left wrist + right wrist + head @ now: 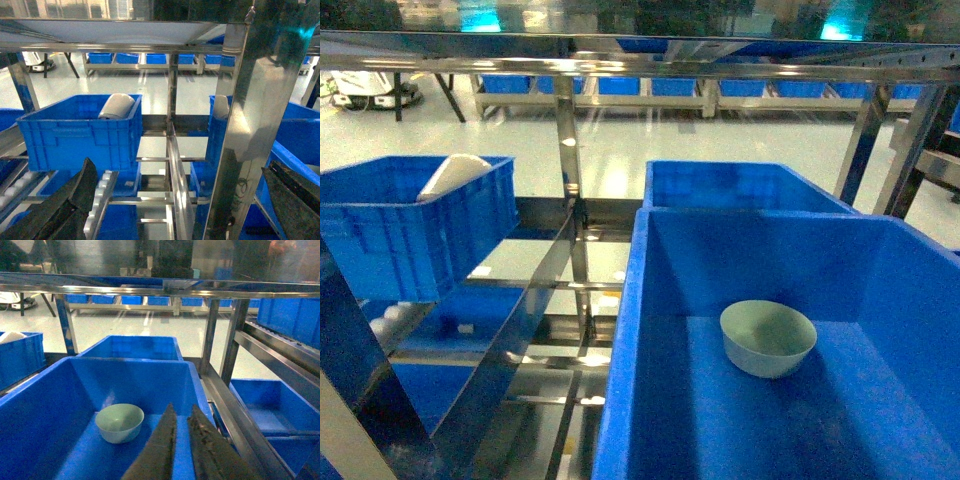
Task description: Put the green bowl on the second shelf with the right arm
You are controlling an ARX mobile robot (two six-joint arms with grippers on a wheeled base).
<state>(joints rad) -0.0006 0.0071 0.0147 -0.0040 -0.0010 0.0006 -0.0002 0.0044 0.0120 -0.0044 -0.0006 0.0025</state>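
Note:
The green bowl (768, 338) stands upright and empty on the floor of a large blue bin (638, 300). In the right wrist view the bowl (119, 422) lies to the left of and a little beyond my right gripper (181, 410). That gripper's two dark fingers are close together with only a thin gap and hold nothing; it hovers over the bin (125, 372) without touching the bowl. My left gripper (177, 167) is open, its fingers wide apart at the frame's bottom corners, facing the steel rack. Neither gripper appears in the head view.
A second blue bin (740, 185) sits behind the bowl's bin. To the left, a smaller blue bin (420, 225) holds a white rounded object (455, 172). Steel uprights (570, 150), a thick post (250, 125) and a shelf rail (640, 68) overhead frame the rack.

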